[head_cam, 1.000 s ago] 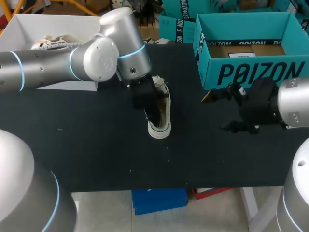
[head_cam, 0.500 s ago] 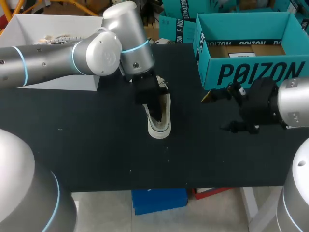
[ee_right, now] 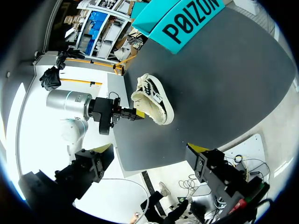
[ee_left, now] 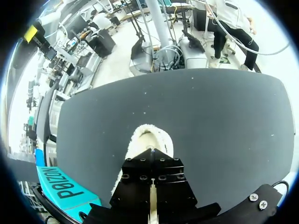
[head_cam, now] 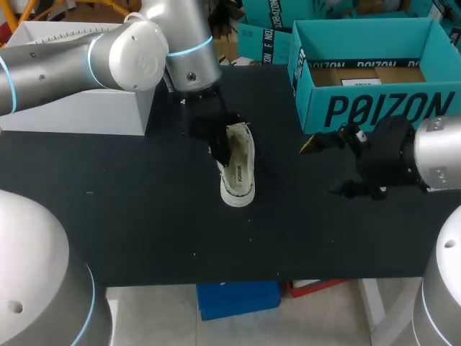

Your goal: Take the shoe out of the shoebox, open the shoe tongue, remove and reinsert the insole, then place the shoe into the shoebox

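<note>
1. A cream canvas shoe with a white rubber sole sits upright on its sole near the middle of a black table. It is outside the box, and its heel points toward the near edge.
2. The left gripper is over the shoe's opening at the tongue end. In the left wrist view its black fingers are pressed close together on a thin pale strip of the shoe, and the heel shows just ahead of them.
3. The right gripper hangs well to the right of the shoe. Its yellow-tipped fingers are spread wide and hold nothing.
4. An open teal cardboard shoebox with dark lettering stands at the far right of the table, just behind the right gripper.
5. A white open-topped box stands at the far left, partly hidden by the left arm.
</note>
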Robot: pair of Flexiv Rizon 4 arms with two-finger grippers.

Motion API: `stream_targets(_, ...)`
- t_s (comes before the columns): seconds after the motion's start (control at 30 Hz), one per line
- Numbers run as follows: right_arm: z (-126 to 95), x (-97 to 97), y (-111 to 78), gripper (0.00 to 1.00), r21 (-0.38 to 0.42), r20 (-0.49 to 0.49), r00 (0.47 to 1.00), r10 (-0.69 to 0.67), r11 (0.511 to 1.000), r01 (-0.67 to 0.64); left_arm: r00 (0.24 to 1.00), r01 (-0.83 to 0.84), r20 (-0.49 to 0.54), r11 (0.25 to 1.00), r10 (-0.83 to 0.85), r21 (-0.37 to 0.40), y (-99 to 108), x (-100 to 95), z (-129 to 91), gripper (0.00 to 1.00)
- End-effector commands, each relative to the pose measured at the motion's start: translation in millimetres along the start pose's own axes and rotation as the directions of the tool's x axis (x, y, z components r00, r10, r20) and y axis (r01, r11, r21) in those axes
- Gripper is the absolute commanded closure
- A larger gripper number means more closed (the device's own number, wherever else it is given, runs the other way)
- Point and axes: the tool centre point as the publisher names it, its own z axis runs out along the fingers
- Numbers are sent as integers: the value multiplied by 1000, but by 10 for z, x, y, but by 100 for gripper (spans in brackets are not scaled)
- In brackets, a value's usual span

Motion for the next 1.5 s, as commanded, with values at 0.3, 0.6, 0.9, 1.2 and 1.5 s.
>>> stream_targets(0.3, 16, 2, -3, 0, -1, 0, 1000, 0, 1000, 0, 1000, 8, -12, 998, -9, -63, -187, 167, -237, 54)
stream_targets(0.6, 16, 2, -3, 0, -1, 0, 1000, 0, 1000, 0, 998, 25, 59, 996, -20, -89, -206, 223, -336, 0)
stream_targets(0.9, 16, 2, -3, 0, -1, 0, 1000, 0, 1000, 0, 980, 78, 190, 992, -59, -95, -199, 326, -358, 0)
stream_targets(1.2, 16, 2, -3, 0, -1, 0, 1000, 0, 1000, 0, 971, 110, 226, 988, -84, -107, -30, 367, -408, 0)
stream_targets(1.5, 16, 2, -3, 0, -1, 0, 1000, 0, 1000, 0, 942, 171, 310, 980, -132, -105, 297, 367, -365, 100)
